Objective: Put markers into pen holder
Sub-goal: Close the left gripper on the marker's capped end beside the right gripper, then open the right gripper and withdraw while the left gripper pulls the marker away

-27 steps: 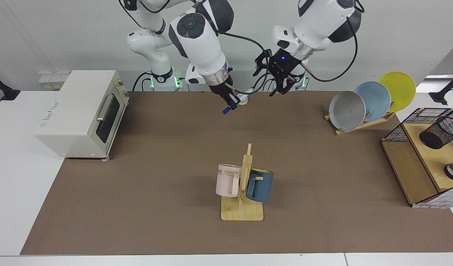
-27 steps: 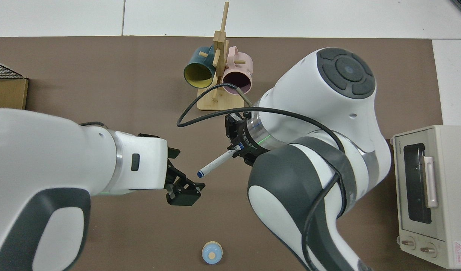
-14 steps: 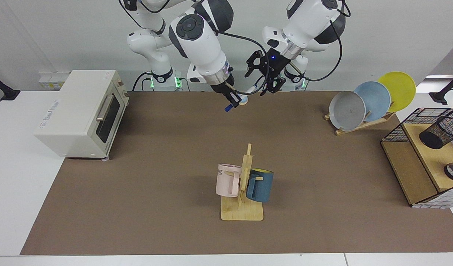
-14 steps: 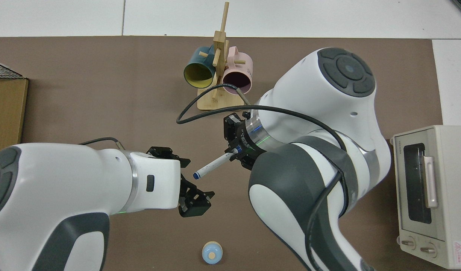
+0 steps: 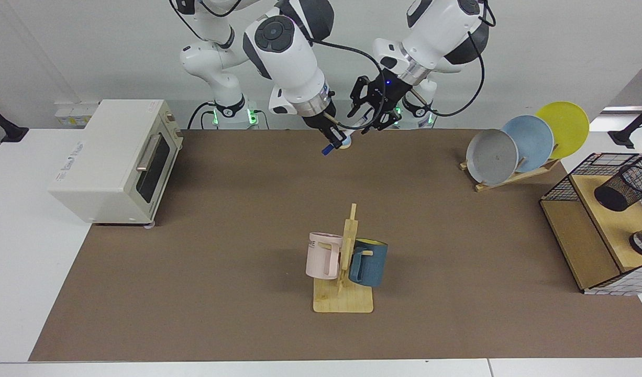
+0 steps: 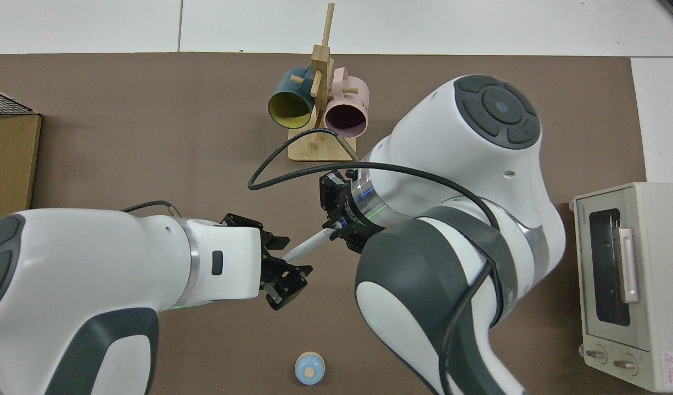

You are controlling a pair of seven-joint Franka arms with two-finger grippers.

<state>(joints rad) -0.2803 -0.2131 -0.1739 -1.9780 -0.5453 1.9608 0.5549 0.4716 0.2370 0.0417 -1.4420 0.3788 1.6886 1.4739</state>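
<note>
While marker point(image 6: 309, 245) is held in right gripper point(image 6: 335, 224) fingers, left gripper point(image 6: 281, 269), fingers wide at its 8 o'clock end, should be centred before closing.

Letters "ME" on pink mug point(image 5: 322, 255), toaster oven point(image 5: 117, 159) lettering unreadable

You see: matt brown table mat point(image 5: 221, 235) | glossy white plastic arm shells point(image 6: 479, 142) | pale wooden mug rack point(image 5: 344, 301) | black wire-mesh pen holder point(image 5: 622, 188)

My right gripper point(image 6: 336, 227) is clamped, wrist angled toward eight o'clock. My left gripper point(image 6: 281, 269) hangs spread just beside it.
</note>
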